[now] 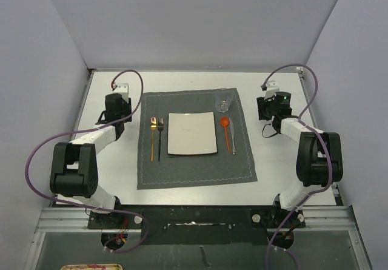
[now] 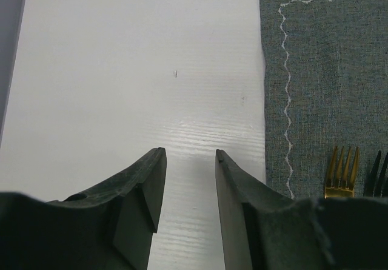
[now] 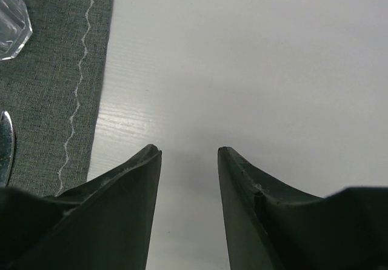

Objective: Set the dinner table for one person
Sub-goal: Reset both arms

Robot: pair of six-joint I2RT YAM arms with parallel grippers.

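Note:
The white dinner table carries a dark grey placemat with a square off-white plate in its middle. A gold fork and a black fork lie left of the plate. A red spoon and a silver utensil lie to its right, with a clear glass above them. My left gripper hangs open and holds nothing over bare table, left of the mat. My right gripper is open and holds nothing over bare table, right of the mat.
The left wrist view shows the placemat's edge and the tines of the gold fork and black fork. The right wrist view shows the mat, the glass base and the silver utensil's tip. Grey walls enclose the table.

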